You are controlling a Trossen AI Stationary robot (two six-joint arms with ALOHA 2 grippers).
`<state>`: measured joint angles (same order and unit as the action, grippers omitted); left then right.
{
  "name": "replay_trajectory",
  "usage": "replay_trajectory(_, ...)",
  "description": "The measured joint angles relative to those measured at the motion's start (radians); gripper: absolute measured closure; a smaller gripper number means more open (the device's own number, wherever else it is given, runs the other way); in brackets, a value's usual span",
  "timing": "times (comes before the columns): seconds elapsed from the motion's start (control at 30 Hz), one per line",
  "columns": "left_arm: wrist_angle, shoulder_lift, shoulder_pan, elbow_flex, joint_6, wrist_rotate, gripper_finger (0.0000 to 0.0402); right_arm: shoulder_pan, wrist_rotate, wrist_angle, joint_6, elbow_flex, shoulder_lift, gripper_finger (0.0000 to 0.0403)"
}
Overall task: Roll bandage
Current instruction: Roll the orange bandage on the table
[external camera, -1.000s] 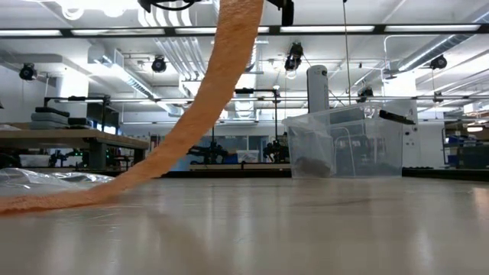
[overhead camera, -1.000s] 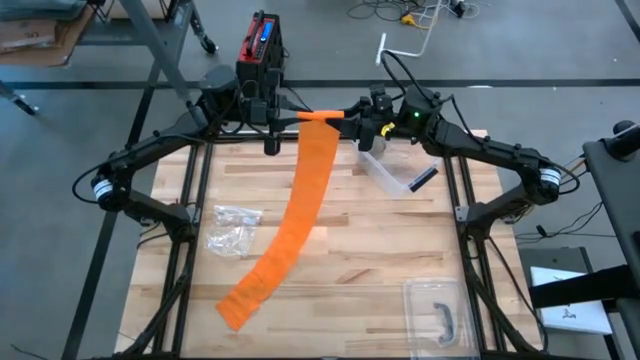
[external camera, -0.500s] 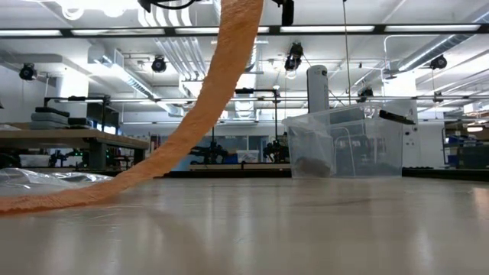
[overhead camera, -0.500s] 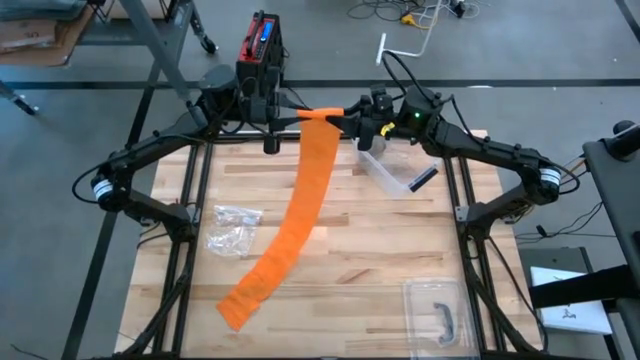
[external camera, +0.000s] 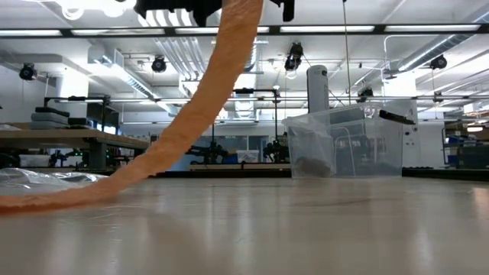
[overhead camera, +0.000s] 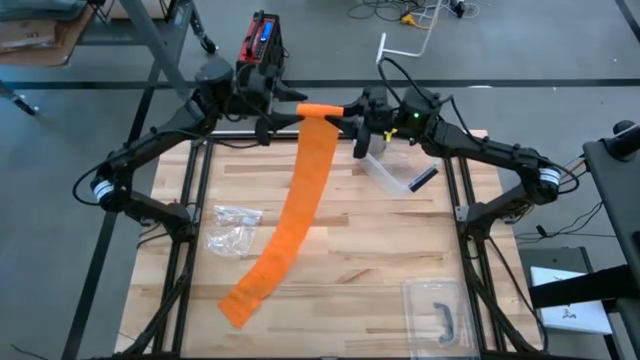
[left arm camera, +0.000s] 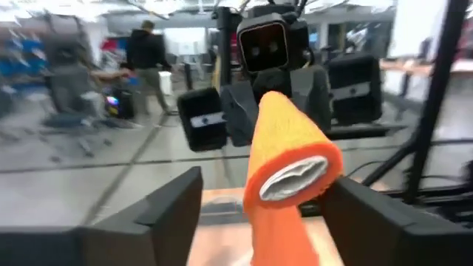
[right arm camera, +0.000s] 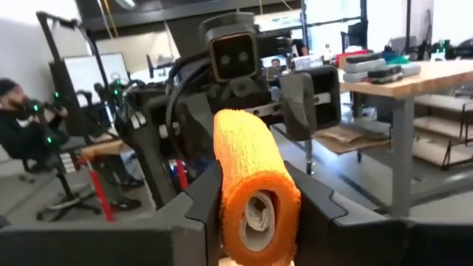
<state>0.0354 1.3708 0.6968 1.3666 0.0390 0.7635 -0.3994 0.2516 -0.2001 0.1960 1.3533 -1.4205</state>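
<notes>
Bandage (overhead camera: 298, 205) is mostly unrolled: you've got only a short roll (overhead camera: 318, 110) wound at the far end, held in the air above the table's (overhead camera: 350, 255) back edge, and the long orange tail hangs down from it and lies slack across the boards to the near left. Judging by that, most of the rolling is left. Right gripper (overhead camera: 352, 128) is clamped on one end of the roll; the right wrist view shows its fingers (right arm camera: 199, 198) pressing both sides. Left gripper (overhead camera: 268, 116) sits at the other end with its fingers (left arm camera: 174, 203) spread either side of the roll, not touching it. Clear bin (overhead camera: 390, 172) stands at the back right with a dark item inside, contents otherwise hard to tell. Clear lid (overhead camera: 437, 312) with dark handle lies near right. Plastic bag (overhead camera: 232, 228) lies left of the tail, contents unclear.
</notes>
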Motion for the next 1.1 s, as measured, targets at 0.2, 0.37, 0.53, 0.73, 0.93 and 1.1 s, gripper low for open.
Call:
replay_trajectory(0.2,0.053,0.022,0.008,0.0,-0.131,0.118,0.0106,0.007,-0.013,-0.019,-0.112,0.0,-0.025,0.0308)
replay_trajectory(0.37,0.057,0.043,0.009,0.0,-0.143,0.118,0.0109,0.007,-0.016,-0.023,-0.139,0.0,-0.047,0.0313)
replay_trajectory(0.53,0.059,0.052,0.018,0.0,-0.185,0.119,0.0109,0.006,-0.016,-0.052,-0.15,0.0,-0.053,0.0313)
replay_trajectory(0.73,0.056,0.064,0.022,0.0,-0.186,0.119,0.0123,0.006,-0.017,-0.06,-0.16,0.0,-0.053,0.0314)
replay_trajectory(0.93,0.075,0.064,0.022,0.0,-0.18,0.124,0.0186,0.006,-0.024,-0.061,-0.158,0.0,-0.055,0.0314)
replay_trajectory(1.1,0.079,0.064,0.024,0.0,-0.178,0.129,0.0259,0.005,-0.027,-0.06,-0.146,0.0,-0.055,0.0314)
